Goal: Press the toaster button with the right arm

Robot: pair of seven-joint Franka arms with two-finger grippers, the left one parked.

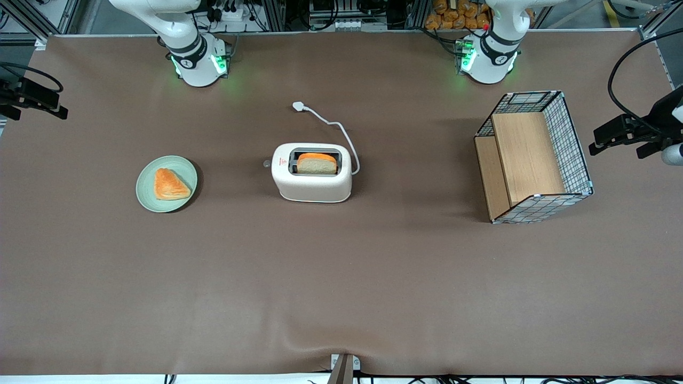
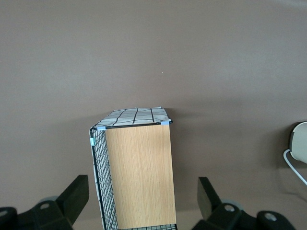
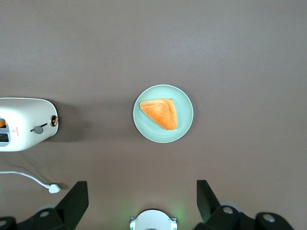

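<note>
On the brown table (image 1: 341,298) the cream toaster (image 1: 312,178) stood mid-table, well apart from the gripper (image 3: 141,189) hanging with fingers spread at its ten o'clock toward the working arm's end, a green plate (image 1: 184,197) bearing a pastry (image 1: 169,184) at eight o'clock, the toaster button (image 1: 266,164) jutting at nine.

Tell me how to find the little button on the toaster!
Find the cream-white toaster in the middle of the brown table, with bread sticking out of its slot. On its short end facing the green plate sits the toaster button, a tiny pale round knob. The gripper hangs high above the plate, fingers open.
</note>
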